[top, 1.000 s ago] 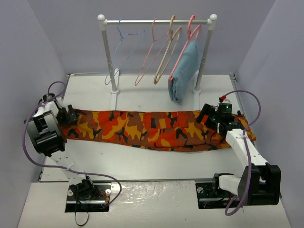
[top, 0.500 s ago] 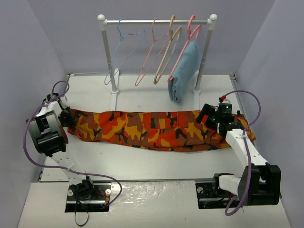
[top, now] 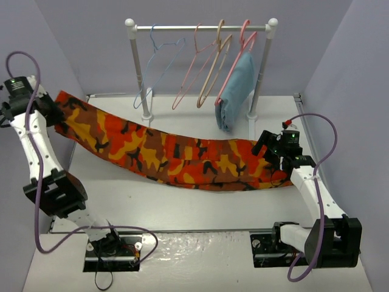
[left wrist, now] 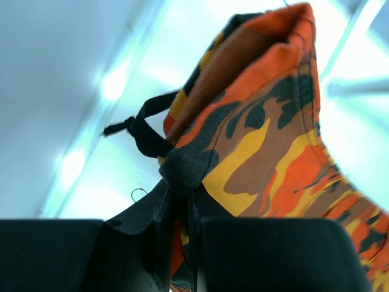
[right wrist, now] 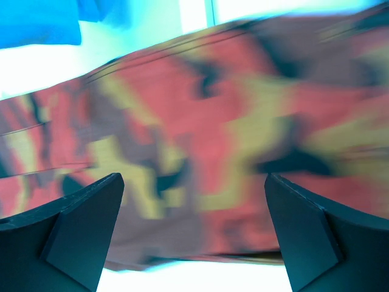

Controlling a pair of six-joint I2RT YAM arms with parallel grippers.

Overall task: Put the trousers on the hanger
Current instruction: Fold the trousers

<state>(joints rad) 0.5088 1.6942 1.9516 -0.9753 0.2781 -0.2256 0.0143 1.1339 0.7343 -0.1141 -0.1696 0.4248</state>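
Observation:
The camouflage trousers (top: 176,155) stretch across the table, their left end lifted high at the far left. My left gripper (top: 53,109) is shut on that end; in the left wrist view the fabric (left wrist: 255,140) and a black drawstring (left wrist: 143,131) rise from between the closed fingers. My right gripper (top: 276,159) hovers open just above the trousers' right end, which lies on the table; the cloth (right wrist: 200,140) fills the gap between its spread fingers. The light-blue wire hanger (top: 159,67) hangs at the left of the rail.
A white rack (top: 200,27) stands at the back of the table with two pink hangers (top: 193,67), a tan hanger (top: 214,67) and a folded light-blue garment (top: 236,88). Side walls stand close on both sides.
My left gripper closed on the trousers' left end and rose up and back to the far left, lifting that end off the table. The right arm has barely moved.

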